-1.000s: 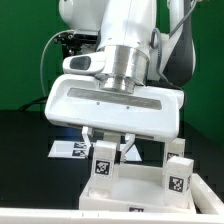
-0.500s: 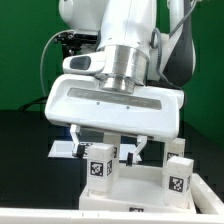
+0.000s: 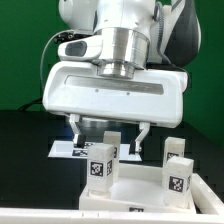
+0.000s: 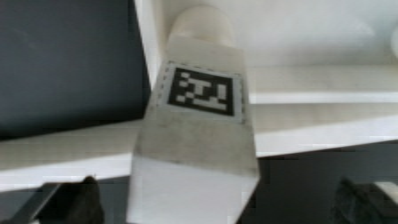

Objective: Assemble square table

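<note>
Now the gripper (image 3: 108,133) hangs spread, empty, above the leg (image 3: 101,161); seating in the tabletop (image 3: 140,188) should be checked.

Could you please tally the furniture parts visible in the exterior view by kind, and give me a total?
Legs standing on the panel: 4 – front leg, a leg behind it, two legs at the exterior view's right
Tabletop panel: 1
Total: 5
The gripper hangs above the front leg, fingers spread.
</note>
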### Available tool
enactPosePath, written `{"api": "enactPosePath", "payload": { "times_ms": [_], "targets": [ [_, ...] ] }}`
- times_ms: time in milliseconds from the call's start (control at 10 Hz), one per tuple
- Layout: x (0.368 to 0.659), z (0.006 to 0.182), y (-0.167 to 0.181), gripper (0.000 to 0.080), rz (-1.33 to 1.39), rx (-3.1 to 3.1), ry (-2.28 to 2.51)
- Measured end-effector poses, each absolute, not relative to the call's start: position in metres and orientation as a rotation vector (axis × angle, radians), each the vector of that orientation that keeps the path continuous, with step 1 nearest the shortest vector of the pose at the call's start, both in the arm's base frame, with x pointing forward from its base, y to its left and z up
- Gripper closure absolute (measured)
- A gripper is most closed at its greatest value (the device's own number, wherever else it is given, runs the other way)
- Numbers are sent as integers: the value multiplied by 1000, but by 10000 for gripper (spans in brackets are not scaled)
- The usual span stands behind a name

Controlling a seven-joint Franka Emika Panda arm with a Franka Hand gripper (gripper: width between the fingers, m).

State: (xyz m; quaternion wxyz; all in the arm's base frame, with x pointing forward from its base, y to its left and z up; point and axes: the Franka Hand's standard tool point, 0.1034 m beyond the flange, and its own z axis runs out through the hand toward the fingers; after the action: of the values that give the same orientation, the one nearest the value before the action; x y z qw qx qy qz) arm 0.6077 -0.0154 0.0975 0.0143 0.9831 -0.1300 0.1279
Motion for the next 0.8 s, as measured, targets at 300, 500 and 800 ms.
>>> {"api": "enactPosePath", "payload": {
  "times_ms": [300,500,800],
  "targets": [
    [602,93,-20,151,110,3113,-452],
    [605,91,-20,151,-25,3126,-469],
    [606,84,-19,275,45,3111,-504]
  ]
}}
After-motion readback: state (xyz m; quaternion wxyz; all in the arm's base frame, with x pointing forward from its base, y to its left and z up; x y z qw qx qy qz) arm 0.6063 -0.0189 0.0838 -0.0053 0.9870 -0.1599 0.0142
